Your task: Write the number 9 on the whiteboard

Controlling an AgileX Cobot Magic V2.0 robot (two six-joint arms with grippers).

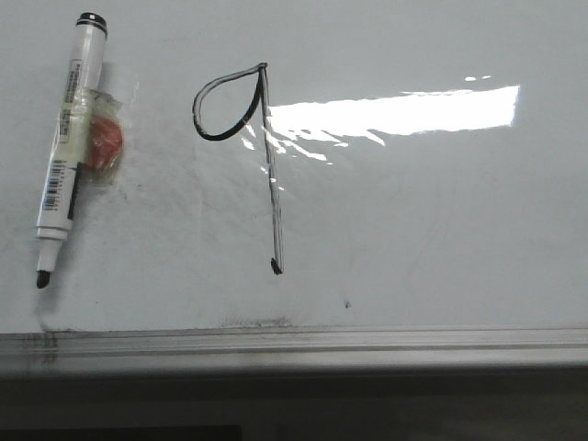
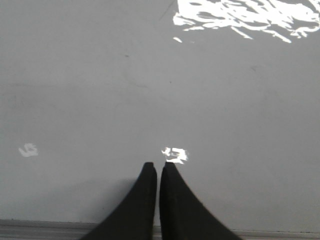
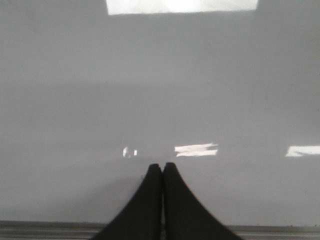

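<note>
The number 9 (image 1: 263,138) is drawn in thin black line on the whiteboard (image 1: 432,230), with a teardrop loop and a long straight stem. A white marker (image 1: 70,147) with a black cap end lies uncapped at the left of the board, a strip of tape and a red blob on its barrel. No gripper shows in the front view. My left gripper (image 2: 158,165) is shut and empty over bare board. My right gripper (image 3: 162,165) is shut and empty over bare board. The 9 and the marker do not show in either wrist view.
The grey metal edge rail (image 1: 294,340) runs along the board's near side and shows in both wrist views (image 2: 40,227) (image 3: 40,227). A bright glare patch (image 1: 395,112) lies right of the 9.
</note>
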